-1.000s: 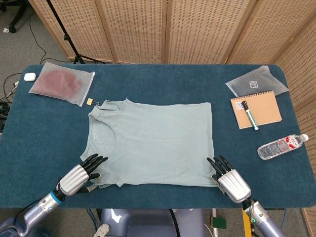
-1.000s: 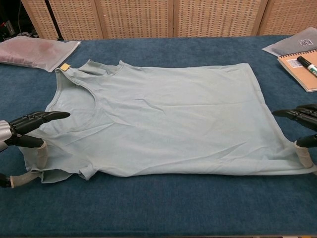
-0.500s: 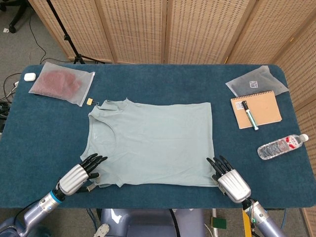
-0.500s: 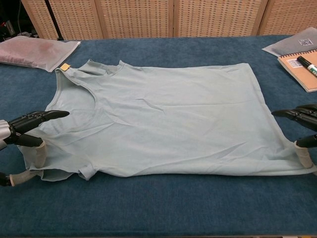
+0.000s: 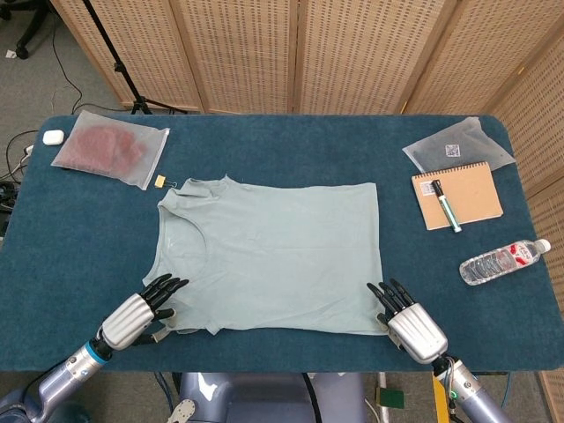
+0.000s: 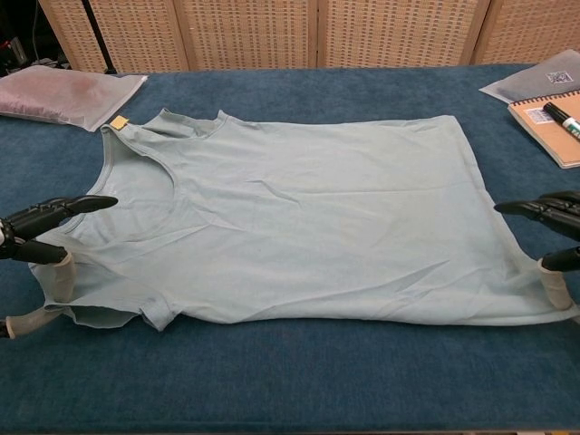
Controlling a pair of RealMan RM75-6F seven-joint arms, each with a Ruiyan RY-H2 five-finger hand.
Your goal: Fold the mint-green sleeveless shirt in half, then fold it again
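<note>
The left hand (image 5: 134, 318) lay at the near shoulder corner of the mint-green shirt (image 5: 273, 257), dark fingers stretched over the cloth and a pale thumb tucked at its edge; whether it truly pinched the fabric I could not tell. The right hand (image 5: 407, 322) sat the same way at the near hem corner — fingers out over the cloth, thumb at the edge, grip equally unclear. The shirt itself lay spread flat and unfolded in the middle of the blue table (image 5: 79, 238), neckline toward the robot's left. The first fold looked about to begin: both hands would need a sure pinch on their corners, then a matched lift across to the far edge.
</note>
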